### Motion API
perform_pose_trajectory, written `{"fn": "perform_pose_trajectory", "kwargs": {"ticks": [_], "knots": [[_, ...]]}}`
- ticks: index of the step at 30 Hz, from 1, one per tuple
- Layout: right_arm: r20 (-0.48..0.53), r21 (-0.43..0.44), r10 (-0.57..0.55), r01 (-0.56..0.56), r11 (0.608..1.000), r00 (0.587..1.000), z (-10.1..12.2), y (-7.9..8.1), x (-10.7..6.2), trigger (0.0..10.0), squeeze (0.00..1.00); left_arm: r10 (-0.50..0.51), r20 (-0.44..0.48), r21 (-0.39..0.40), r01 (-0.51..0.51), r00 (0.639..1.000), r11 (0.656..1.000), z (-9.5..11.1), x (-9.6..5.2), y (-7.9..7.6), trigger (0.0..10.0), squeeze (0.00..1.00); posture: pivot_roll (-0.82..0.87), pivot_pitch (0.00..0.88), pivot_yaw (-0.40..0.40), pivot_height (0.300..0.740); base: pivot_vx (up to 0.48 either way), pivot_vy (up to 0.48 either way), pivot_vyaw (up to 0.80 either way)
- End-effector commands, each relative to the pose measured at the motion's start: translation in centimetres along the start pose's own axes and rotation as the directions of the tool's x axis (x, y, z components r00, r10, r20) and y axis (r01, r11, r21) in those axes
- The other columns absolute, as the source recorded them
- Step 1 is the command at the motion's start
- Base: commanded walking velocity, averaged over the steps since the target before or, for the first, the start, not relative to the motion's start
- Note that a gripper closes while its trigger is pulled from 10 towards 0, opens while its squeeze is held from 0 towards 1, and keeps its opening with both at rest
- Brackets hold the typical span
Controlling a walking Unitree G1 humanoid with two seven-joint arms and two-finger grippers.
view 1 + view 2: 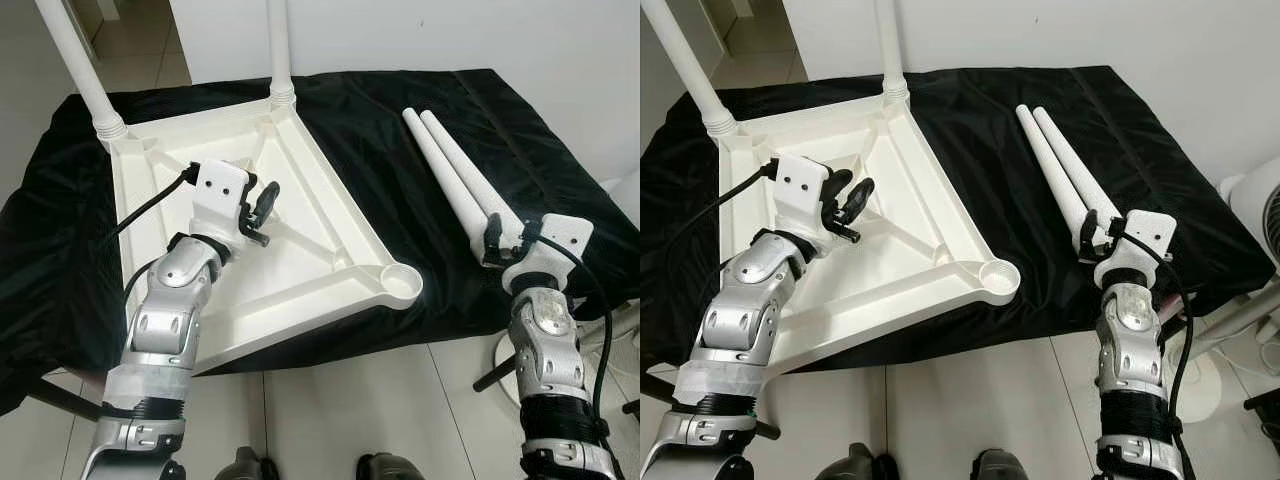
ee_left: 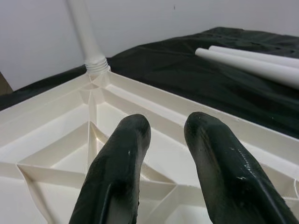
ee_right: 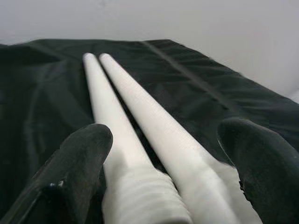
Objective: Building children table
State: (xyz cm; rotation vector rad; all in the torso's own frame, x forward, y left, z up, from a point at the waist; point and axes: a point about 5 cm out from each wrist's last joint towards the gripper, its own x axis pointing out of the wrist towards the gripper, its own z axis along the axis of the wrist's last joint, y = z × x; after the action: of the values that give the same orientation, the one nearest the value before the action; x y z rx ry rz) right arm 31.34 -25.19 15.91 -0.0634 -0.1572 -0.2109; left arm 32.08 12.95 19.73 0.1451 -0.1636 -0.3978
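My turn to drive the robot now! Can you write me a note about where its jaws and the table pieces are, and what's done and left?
Left gripper: jaws open, empty, over the upside-down white plastic tabletop on the black cloth.
Right gripper: jaws open around the threaded ends of the two loose white plastic legs lying side by side on the cloth, not yet closed.
Done: two upright white legs stand in the far corner sockets.
Left: fit the loose legs; the near empty round corner socket is one spot.
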Motion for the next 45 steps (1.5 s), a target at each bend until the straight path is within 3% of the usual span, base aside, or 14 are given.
{"fn": "perform_pose_trajectory", "kwargs": {"ticks": [1,7,18,29,45], "knots": [[-0.023,0.01,0.026,-0.026,1.0,0.999,-0.3,0.1,0.2,10.0,0.0,0.039,-0.022,0.018,-0.038,0.999,0.999,-0.2,-0.1,0.3,10.0,0.0,-0.14,0.089,0.06,0.74,0.0,0.0,0.0],[-0.075,0.004,0.104,-0.104,0.995,0.992,-0.4,0.1,1.3,10.0,0.0,0.045,-0.035,0.026,-0.044,0.998,0.999,-0.3,-0.2,0.2,10.0,0.0,-0.13,0.082,0.046,0.74,0.0,0.0,0.0],[-0.211,-0.011,0.207,-0.214,0.977,0.955,-2.6,0.0,0.9,10.0,0.0,0.058,-0.035,0.039,-0.056,0.998,0.998,-0.1,-0.5,0.2,10.0,0.0,-0.11,0.063,0.024,0.74,0.0,0.0,0.0],[-0.255,-0.018,0.238,-0.251,0.968,0.937,-3.8,0.0,0.6,10.0,0.0,0.048,-0.032,0.045,-0.046,0.998,0.998,-0.1,-0.5,0.0,10.0,0.0,-0.11,0.046,0.024,0.74,0.0,0.0,0.0],[-0.258,-0.001,0.263,-0.272,0.962,0.93,-3.6,1.2,2.3,10.0,0.0,0.042,-0.033,0.048,-0.04,0.999,0.998,-0.1,-0.3,-0.2,10.0,0.0,-0.11,0.03,0.016,0.74,0.0,0.0,0.0]]}}
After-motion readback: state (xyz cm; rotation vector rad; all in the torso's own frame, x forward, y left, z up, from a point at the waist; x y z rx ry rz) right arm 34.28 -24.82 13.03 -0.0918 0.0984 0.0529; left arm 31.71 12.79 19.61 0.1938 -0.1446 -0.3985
